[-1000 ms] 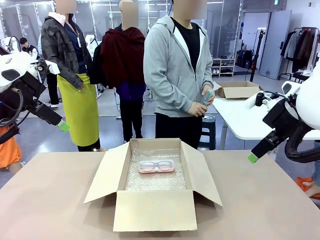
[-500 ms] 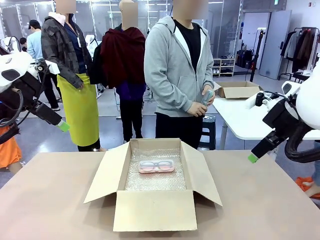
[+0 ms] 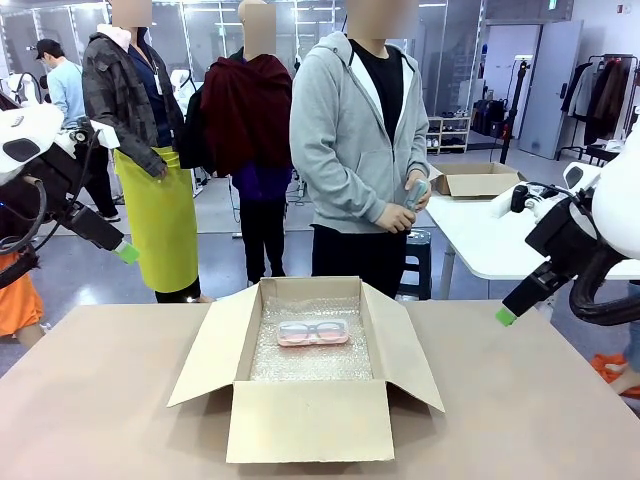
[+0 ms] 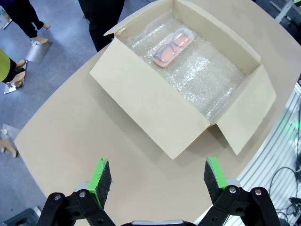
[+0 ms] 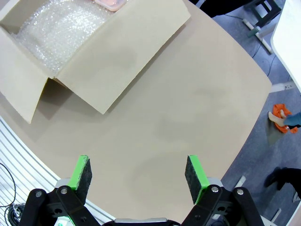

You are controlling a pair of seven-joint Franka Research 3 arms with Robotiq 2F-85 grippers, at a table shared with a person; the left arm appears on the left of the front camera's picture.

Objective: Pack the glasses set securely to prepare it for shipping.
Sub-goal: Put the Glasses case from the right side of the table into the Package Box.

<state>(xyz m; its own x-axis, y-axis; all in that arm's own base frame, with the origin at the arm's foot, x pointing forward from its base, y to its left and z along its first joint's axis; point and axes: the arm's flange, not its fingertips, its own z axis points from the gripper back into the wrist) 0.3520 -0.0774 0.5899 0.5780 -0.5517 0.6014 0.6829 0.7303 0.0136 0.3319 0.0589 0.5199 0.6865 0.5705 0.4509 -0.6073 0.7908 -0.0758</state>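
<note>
Box [image 3: 310, 418], lower centre of the front view: plain brown cardboard, matt and unprinted, with raw cut edges.

Box lining [image 4: 202, 80]: clear plastic bubble wrap, glossy and dimpled.

Pink case [image 3: 313, 333], on the lining: translucent plastic, smooth, with a slight sheen.

Mint green case [image 3: 417, 189], right of centre in the front view: smooth and plastic-looking.

Table [image 3: 90, 400]: pale tan top, matt and smooth.

Left end effector [image 4: 157, 174] and right end effector [image 5: 138, 174], bottom edge of each wrist view: matt black fingers; green pads [image 4: 101, 176] with a rough, dark, foam-like inner face.

Robotics lab, white worktable [image 3: 480, 240], clothes rack [image 3: 603, 90], spare cardboard box [image 3: 478, 181]
</note>
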